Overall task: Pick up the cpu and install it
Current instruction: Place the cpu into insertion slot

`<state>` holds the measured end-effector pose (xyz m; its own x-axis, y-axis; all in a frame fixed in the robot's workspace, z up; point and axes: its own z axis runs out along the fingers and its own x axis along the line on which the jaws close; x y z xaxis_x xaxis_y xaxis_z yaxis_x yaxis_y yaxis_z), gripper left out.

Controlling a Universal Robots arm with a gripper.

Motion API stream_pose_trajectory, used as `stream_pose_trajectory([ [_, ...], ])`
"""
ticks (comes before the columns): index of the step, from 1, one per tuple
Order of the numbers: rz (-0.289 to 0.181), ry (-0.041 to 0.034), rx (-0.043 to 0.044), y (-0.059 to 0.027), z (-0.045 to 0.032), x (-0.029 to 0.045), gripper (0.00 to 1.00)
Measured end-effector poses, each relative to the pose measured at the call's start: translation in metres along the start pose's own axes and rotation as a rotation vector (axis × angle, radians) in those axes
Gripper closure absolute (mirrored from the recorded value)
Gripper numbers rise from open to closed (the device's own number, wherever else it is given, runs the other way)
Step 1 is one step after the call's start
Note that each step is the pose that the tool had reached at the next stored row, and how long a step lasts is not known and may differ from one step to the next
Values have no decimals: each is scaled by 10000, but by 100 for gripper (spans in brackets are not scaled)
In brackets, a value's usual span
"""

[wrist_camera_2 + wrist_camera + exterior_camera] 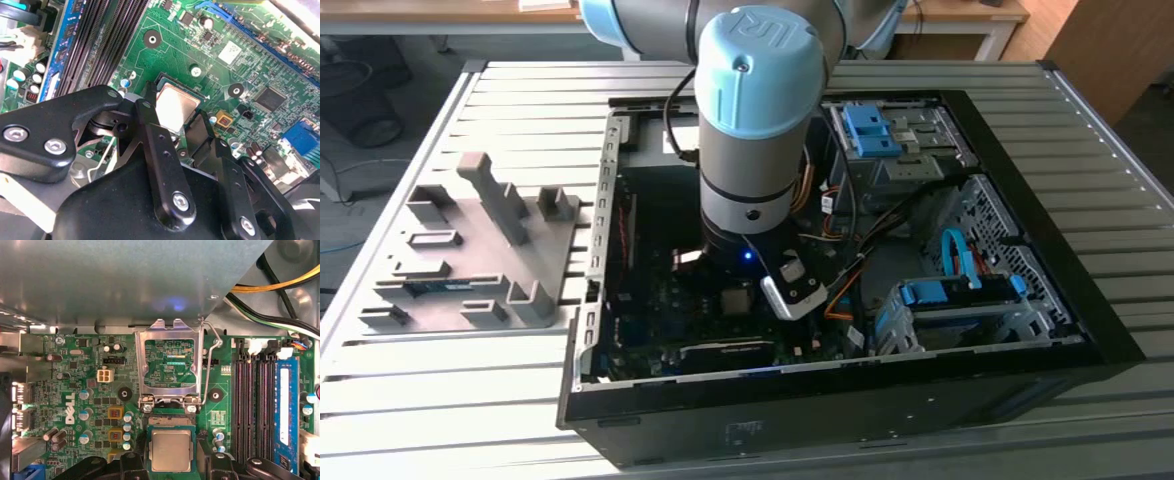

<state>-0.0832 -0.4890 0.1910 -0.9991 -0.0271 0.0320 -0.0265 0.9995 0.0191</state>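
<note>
The fingers (156, 150), black flat bars, stand apart on either side of the cpu (175, 105). It lies flat in its dark socket (148, 455), dull silver top upward. Beyond, the bright steel retention frame (141, 365) stands hinged open so the socket is reachable, on the green motherboard (75, 390).

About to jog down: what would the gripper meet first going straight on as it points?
The cpu, directly ahead of the gripper at the open socket; whether they touch is unclear.

A slatted grey table (454, 400) stands before wooden desks (440, 12).
</note>
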Motion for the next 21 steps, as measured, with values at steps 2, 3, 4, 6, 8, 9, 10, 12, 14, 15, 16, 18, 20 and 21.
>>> stream_pose_trajectory([
  [2, 7, 0, 0, 8, 4, 4, 53],
  [3, 15, 0, 0, 13, 6, 9, 53],
  [4, 20, -1, -2, 16, 9, 12, 53],
  [6, 27, 0, -1, 20, 12, 17, 53],
  [8, 31, 0, 1, 24, 17, 17, 53],
  [9, 33, 1, 4, 27, 20, 18, 53],
  [10, 35, 2, 5, 31, 23, 18, 53],
  [12, 37, 2, 4, 37, 29, 17, 53],
  [14, 39, 1, 2, 38, 31, 17, 53],
  [15, 39, 0, 1, 38, 32, 17, 53],
  [16, 39, 0, 0, 39, 32, 17, 53],
  [18, 39, 0, 0, 38, 32, 17, 53],
  [20, 40, 0, -4, 39, 34, 17, 52],
  [21, 40, 0, -3, 39, 34, 17, 52],
])
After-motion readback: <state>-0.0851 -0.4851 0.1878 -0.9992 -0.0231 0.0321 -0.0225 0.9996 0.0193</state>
